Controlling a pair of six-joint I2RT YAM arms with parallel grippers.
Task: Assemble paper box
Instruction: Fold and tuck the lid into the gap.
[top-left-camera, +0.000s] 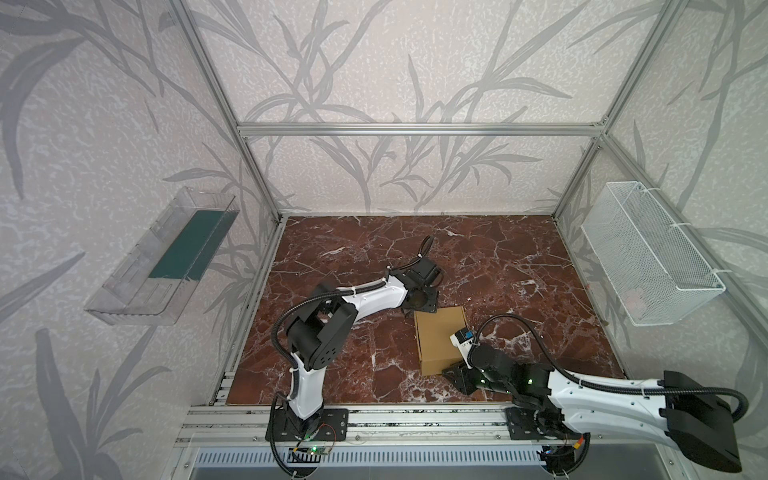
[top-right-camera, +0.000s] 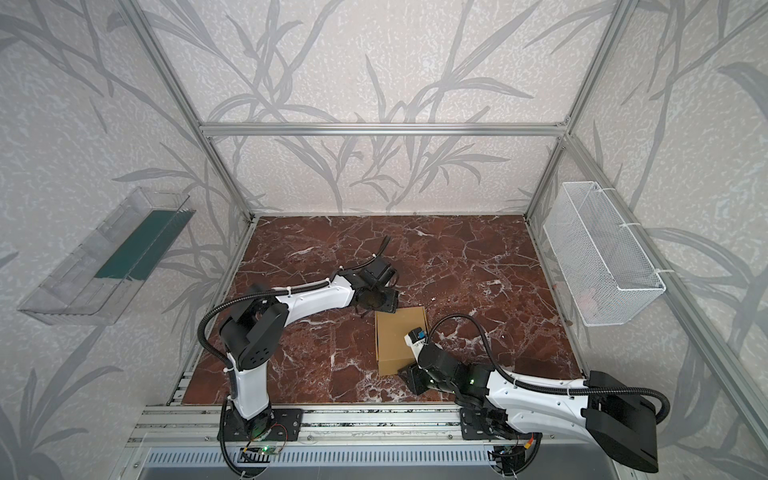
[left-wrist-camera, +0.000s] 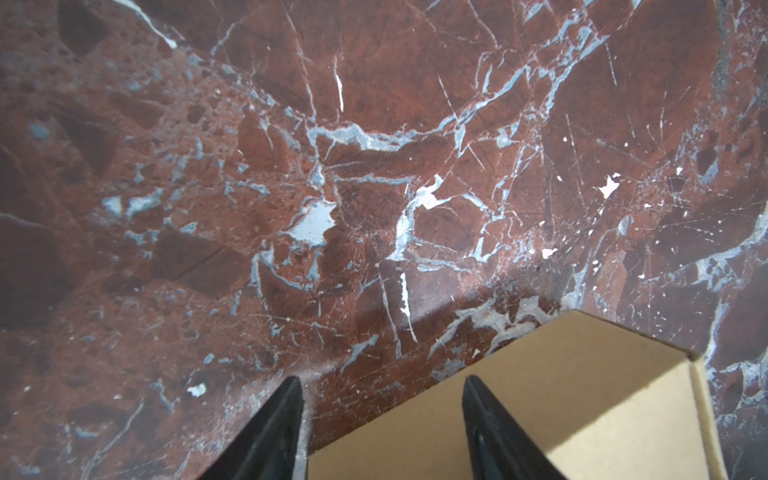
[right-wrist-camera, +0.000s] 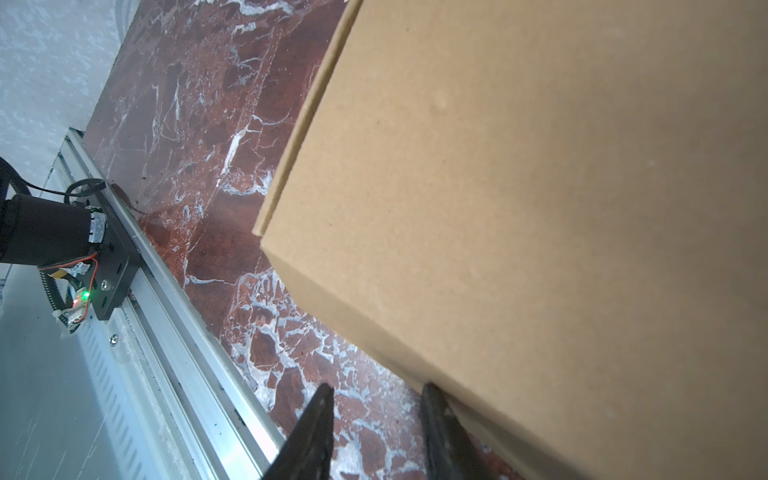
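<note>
The paper box (top-left-camera: 438, 338) (top-right-camera: 397, 336) is a small tan cardboard mailer lying flat and closed on the red marble table (top-left-camera: 519, 266). My left gripper (top-left-camera: 417, 307) (top-right-camera: 376, 307) points down at the box's far left corner. It is open in the left wrist view (left-wrist-camera: 382, 384), with that corner of the box (left-wrist-camera: 561, 374) below the gap and nothing gripped. My right gripper (top-left-camera: 448, 370) (top-right-camera: 405, 370) sits low at the box's near edge. It is open (right-wrist-camera: 378, 392) over bare marble, with one finger (right-wrist-camera: 434, 411) against the box's side wall (right-wrist-camera: 519, 208).
A clear plastic tray (top-left-camera: 162, 266) with a green pad hangs on the left wall. A white wire-mesh basket (top-left-camera: 648, 253) hangs on the right wall. An aluminium rail (top-left-camera: 415, 419) with both arm bases runs along the table's front edge, and frame posts stand at the back corners.
</note>
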